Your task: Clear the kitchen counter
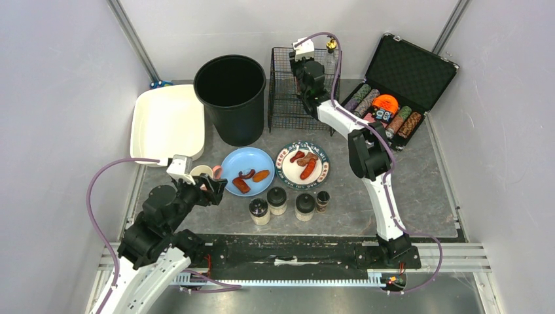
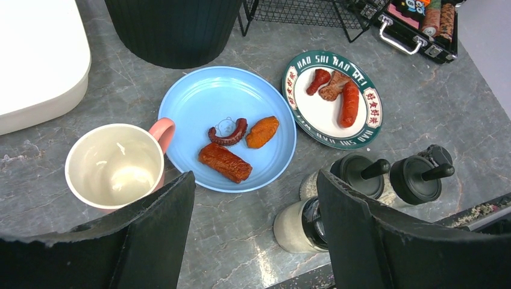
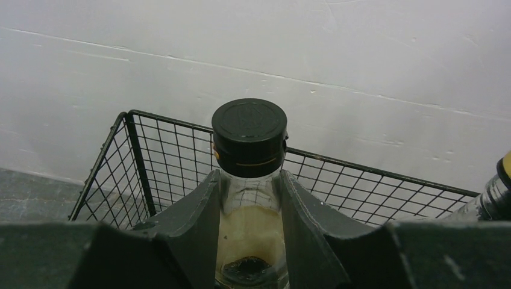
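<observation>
Kitchen counter (image 1: pixel 419 196): dark grey stone top that fills the middle of the top view, from the black rail at 6 o'clock to the wall at 12 o'clock. All the things stand on it.
Black rail (image 1: pixel 294 252): runs along the near edge. Both arms are fixed to it.
Left gripper (image 2: pixel 256 186): open wide with nothing in it. It hangs over the counter at about 8 o'clock, just above the cup.
Jars (image 1: pixel 277 200): four small jars with black lids stand in a row near 6 o'clock.
Cup (image 2: pixel 114 165): cream inside with a pink handle, standing up, touching the blue plate at its 9 o'clock side.
Blue plate (image 2: pixel 223 96): holds three brown and orange food bits.
Green-rim plate (image 2: pixel 328 57): at 3 o'clock of the blue plate, with two sausages and a brown piece of meat on it.
White tray (image 1: pixel 167 121): at 10 o'clock.
Black bucket (image 1: pixel 230 98): at 11 o'clock, beside the tray.
Right gripper (image 3: pixel 249 198): squeezed tight on a glass bottle (image 3: pixel 249 138) with a black cap, held upright over the wire basket (image 1: pixel 288 98) at 12 o'clock.
Black case (image 1: pixel 406 72): open at 2 o'clock, with rows of chips inside.
</observation>
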Available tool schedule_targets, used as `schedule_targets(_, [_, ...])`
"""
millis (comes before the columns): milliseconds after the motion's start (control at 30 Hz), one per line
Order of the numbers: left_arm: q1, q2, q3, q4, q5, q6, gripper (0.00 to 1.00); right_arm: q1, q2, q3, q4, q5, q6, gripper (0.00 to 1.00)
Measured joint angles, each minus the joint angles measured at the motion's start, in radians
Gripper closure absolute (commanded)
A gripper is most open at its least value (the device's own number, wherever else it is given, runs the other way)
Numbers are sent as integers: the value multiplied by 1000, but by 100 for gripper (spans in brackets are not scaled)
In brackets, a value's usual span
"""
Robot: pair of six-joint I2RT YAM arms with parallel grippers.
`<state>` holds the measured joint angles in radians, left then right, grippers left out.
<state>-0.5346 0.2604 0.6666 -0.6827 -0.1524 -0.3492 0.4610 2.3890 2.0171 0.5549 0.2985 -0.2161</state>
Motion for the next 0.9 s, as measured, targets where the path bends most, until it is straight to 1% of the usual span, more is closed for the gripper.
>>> schedule_targets(300, [0, 0, -2, 0, 0, 0, 21, -7, -24, -35, -2, 24, 61, 100])
schedule_targets(367, [0, 0, -2, 0, 0, 0, 21, -10, -33, -52, 6, 26, 77, 94])
schedule_targets(467, [0, 0, -2, 0, 0, 0, 21, -16, -46, -76, 19, 37, 94, 77])
schedule_targets(600, [0, 0, -2, 0, 1, 0, 21, -19, -69, -117, 37, 50, 105, 50])
schedule_targets(633, [0, 0, -2, 0, 2, 0, 21, -19, -75, -123, 37, 53, 107, 46])
schedule_targets(667, [0, 0, -2, 0, 2, 0, 21, -19, -81, -132, 40, 56, 107, 44])
schedule_targets(900, [0, -11, -2, 0, 5, 1, 20, -15, -172, -192, 79, 61, 100, 34])
